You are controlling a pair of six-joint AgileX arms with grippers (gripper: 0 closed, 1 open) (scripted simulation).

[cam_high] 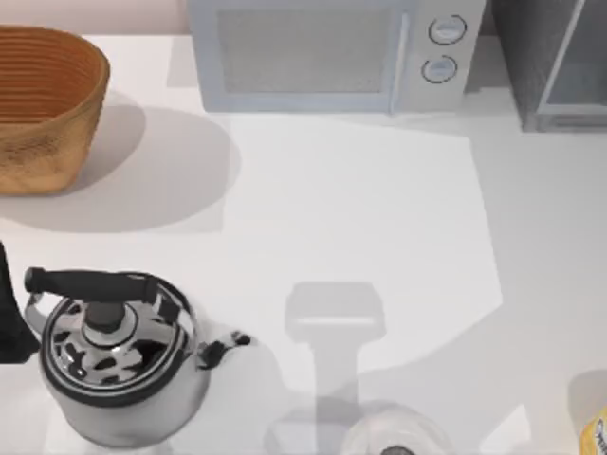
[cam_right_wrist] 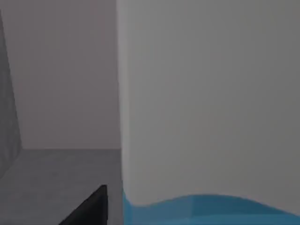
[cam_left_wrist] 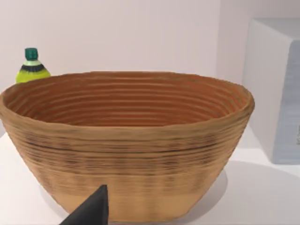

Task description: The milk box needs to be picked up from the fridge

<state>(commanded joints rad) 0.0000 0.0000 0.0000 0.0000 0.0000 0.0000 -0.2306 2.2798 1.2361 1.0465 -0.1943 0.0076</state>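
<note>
Reaching into the fridge (cam_high: 555, 66), which stands at about 1 o'clock on the tabletop (cam_high: 379, 218), the right arm looks to be close against the milk box (cam_right_wrist: 211, 117). In the right wrist view the carton's white face looms very near, with a light-blue band along its lower part, standing on a grey shelf (cam_right_wrist: 56, 178) inside a grey-walled space. One dark fingertip (cam_right_wrist: 91, 208) of the right hand pokes in just beside the carton; whether that hand is spread or clamped on the box, I cannot tell.

The left arm sits idle at about 9 o'clock, its dark fingertip (cam_left_wrist: 91, 211) facing the wicker basket (cam_left_wrist: 126, 145); its grasp is equally unreadable.

By my reckoning the approach is done, while the grasp is unconfirmed and the lift out of the fridge is not yet done. A steel kettle (cam_high: 119, 355) at 7 o'clock and the microwave (cam_high: 332, 52) at 12 o'clock stand well apart from the work.
</note>
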